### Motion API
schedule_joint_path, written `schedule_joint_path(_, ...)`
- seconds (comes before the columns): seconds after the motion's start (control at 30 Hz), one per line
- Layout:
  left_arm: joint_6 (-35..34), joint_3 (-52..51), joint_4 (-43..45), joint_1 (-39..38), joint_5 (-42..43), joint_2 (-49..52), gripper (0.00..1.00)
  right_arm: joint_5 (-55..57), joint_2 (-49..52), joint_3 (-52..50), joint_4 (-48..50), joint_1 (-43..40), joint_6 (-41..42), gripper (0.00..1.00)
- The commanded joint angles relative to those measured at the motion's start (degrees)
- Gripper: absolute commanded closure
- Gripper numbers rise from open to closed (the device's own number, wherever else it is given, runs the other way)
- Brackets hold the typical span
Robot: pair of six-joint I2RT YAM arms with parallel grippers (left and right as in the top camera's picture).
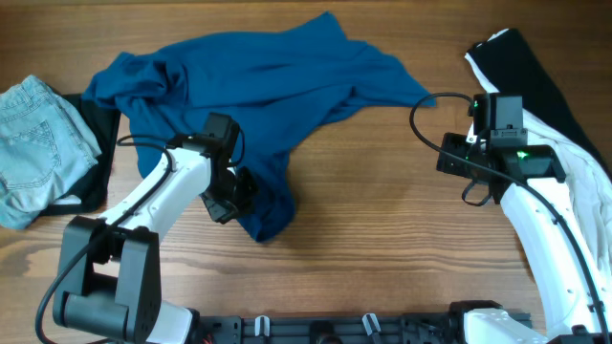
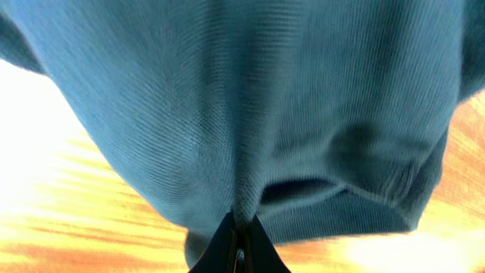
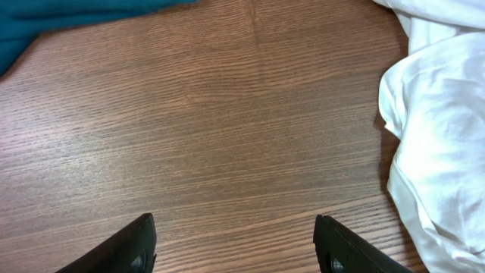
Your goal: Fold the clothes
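The clothes include a large deep-blue shirt spread crumpled across the back middle of the table, with one end trailing toward the front. My left gripper is at that front end and is shut on a fold of the blue shirt. In the left wrist view the fabric runs pinched into the closed jaws. My right gripper hovers at the right, past the shirt's right tip. Its fingers stand wide apart over bare wood, so the right gripper is open and holds nothing.
Folded light-blue denim lies on a black piece at the left edge. A black garment and a white one lie at the right, the white cloth close beside my right gripper.
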Motion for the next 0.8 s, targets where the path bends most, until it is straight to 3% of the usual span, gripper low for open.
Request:
schedule_joint_path(0.0, 6.38, -0.37, -6.16, -2.25, 26.29, 0.46, 0.96, 1.03, 0.76, 0.74, -0.2, -0.15, 0.26, 0.33)
schedule_joint_path(0.07, 14.1, -0.37, -11.43, -4.39, 38.6, 0.11, 0.96, 1.05, 0.76, 0.74, -0.17, -0.15, 0.26, 0.33)
schedule_joint_path(0.1, 16.96, -0.37, -13.77, -5.84, 40.41, -0.15, 0.96, 1.05, 0.76, 0.74, -0.13, -0.15, 0.31, 0.33)
schedule_joint_path(0.2, 18.75, -0.37, -16.5, -10.8, 33.27, -0.55, 0.96, 1.05, 0.76, 0.74, 0.07, -0.15, 0.31, 0.32)
schedule_joint_path(0.27, 14.51, -0.37, -14.84, -13.16, 23.34, -0.52, 0.92, 1.03, 0.76, 0.74, 0.07, -0.15, 0.31, 0.32)
schedule_joint_path(0.3, 12.52, -0.37, -13.55, -13.6, 19.26, -0.55, 0.85, 1.05, 0.76, 0.74, 0.07, -0.15, 0.28, 0.32)
schedule_joint_path(0.33, 10.03, -0.37, -11.72, -13.46, 13.6, -0.55, 0.4, 1.03, 0.76, 0.74, 0.0, -0.15, 0.28, 0.32)
schedule_joint_path(0.4, 7.48, -0.37, -10.45, -12.59, 9.75, -0.55, 0.3, 1.05, 0.76, 0.74, -0.15, -0.15, 0.26, 0.32)
schedule_joint_path(0.53, 1.29, -0.26, -10.12, -7.19, -0.09, -1.09, 0.31, 1.05, 0.76, 0.74, -0.24, -0.15, 0.26, 0.31)
schedule_joint_path(0.77, -2.86, -0.92, -8.87, 1.77, -8.92, -3.43, 0.34, 1.05, 0.76, 0.74, -0.24, -0.15, 0.24, 0.28)
